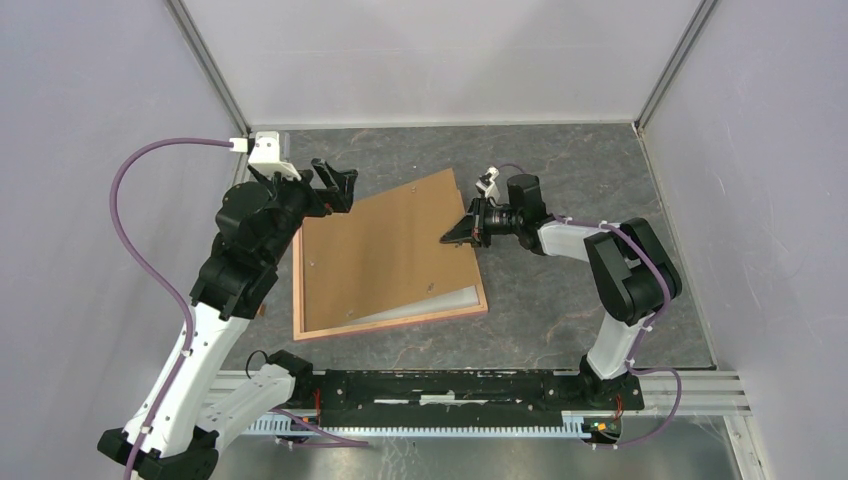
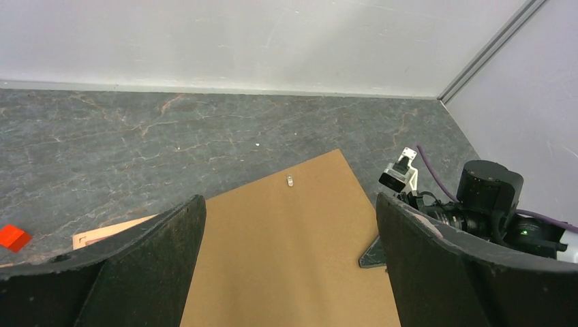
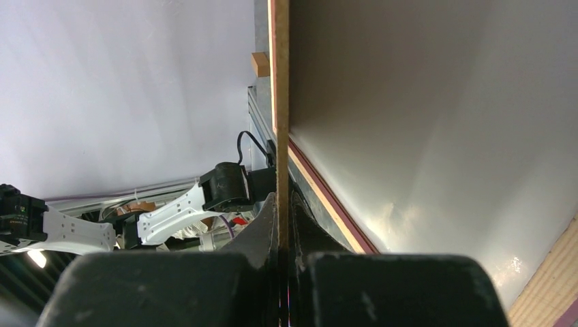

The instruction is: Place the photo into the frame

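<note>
- Currently the salmon-orange thin-railed picture frame (image 1: 400, 322) lies flat on the dark grey marbled table (image 1: 560, 170), between the two arms. Its near rail and left rail show past the board that covers it.
- A plain brown rectangular backing board (image 1: 385, 255) sits over the frame at a tilt. Its right edge is raised and its left side is low at the frame's left rail.
- The right gripper (image 1: 458, 236) is clamped on the board's raised right edge. In the right wrist view the thin board edge (image 3: 279, 102) runs straight down between the two black fingers (image 3: 269, 231), which press on it from both sides.
- Under the lifted board a pale glossy sheet (image 1: 455, 300) lies inside the frame, and it fills the right half of the right wrist view (image 3: 422, 136). Whether it is the back of the landscape photo cannot be told, since no printed side shows.
- The left gripper (image 1: 335, 187) hovers over the board's far-left corner with its jaws wide apart and nothing between them.
- From the left wrist, both black fingers (image 2: 157, 272) flank the brown board (image 2: 293, 252), which carries a small metal tab (image 2: 290, 180) near its far edge.
- A corner of the frame (image 2: 102, 234) pokes out at the left, and a small red piece (image 2: 12, 236) lies on the table beyond it.
</note>
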Action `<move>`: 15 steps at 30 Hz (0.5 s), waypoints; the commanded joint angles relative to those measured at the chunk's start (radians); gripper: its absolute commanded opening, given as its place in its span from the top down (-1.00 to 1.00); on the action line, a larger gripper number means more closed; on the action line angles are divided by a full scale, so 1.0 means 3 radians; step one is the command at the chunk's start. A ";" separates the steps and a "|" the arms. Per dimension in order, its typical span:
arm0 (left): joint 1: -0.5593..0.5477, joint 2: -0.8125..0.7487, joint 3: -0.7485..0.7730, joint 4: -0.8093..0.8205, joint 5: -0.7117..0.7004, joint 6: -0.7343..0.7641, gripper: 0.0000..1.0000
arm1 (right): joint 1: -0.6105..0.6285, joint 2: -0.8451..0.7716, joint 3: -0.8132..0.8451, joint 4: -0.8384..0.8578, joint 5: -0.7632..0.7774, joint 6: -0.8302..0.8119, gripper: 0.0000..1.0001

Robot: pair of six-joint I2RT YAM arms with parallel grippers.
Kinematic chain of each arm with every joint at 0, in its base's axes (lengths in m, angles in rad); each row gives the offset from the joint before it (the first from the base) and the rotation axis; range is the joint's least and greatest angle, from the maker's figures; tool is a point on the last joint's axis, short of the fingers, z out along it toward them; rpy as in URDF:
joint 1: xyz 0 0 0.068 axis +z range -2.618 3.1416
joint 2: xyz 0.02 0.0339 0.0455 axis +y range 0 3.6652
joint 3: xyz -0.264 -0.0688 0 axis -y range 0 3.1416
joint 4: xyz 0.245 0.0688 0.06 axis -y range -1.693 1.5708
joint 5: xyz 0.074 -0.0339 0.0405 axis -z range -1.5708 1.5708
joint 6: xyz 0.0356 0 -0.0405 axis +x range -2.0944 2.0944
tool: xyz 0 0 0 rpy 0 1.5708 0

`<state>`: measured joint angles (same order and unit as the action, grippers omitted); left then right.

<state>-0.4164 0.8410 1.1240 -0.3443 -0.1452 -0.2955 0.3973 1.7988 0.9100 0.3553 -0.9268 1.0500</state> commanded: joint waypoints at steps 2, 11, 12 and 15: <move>0.0012 -0.0053 -0.0009 0.0166 0.0055 0.0131 -1.00 | 0.0064 -0.0058 0.0054 0.0111 -0.0138 -0.0034 1.00; 0.0013 -0.0065 -0.0014 0.0172 0.0075 0.0131 -1.00 | 0.0112 0.0080 0.0159 0.0165 -0.0026 -0.0132 0.66; 0.0010 -0.0065 -0.0014 0.0175 0.0081 0.0131 -1.00 | 0.0117 0.0097 0.0172 0.0131 -0.0011 -0.0170 0.59; 0.0010 -0.0073 -0.0019 0.0184 0.0091 0.0126 -1.00 | 0.0140 0.0129 0.0201 0.0041 0.0031 -0.0308 0.51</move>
<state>-0.4164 0.8368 1.1213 -0.3405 -0.1280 -0.2955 0.4255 1.8275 0.9157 0.3664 -0.9188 1.0248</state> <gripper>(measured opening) 0.996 0.223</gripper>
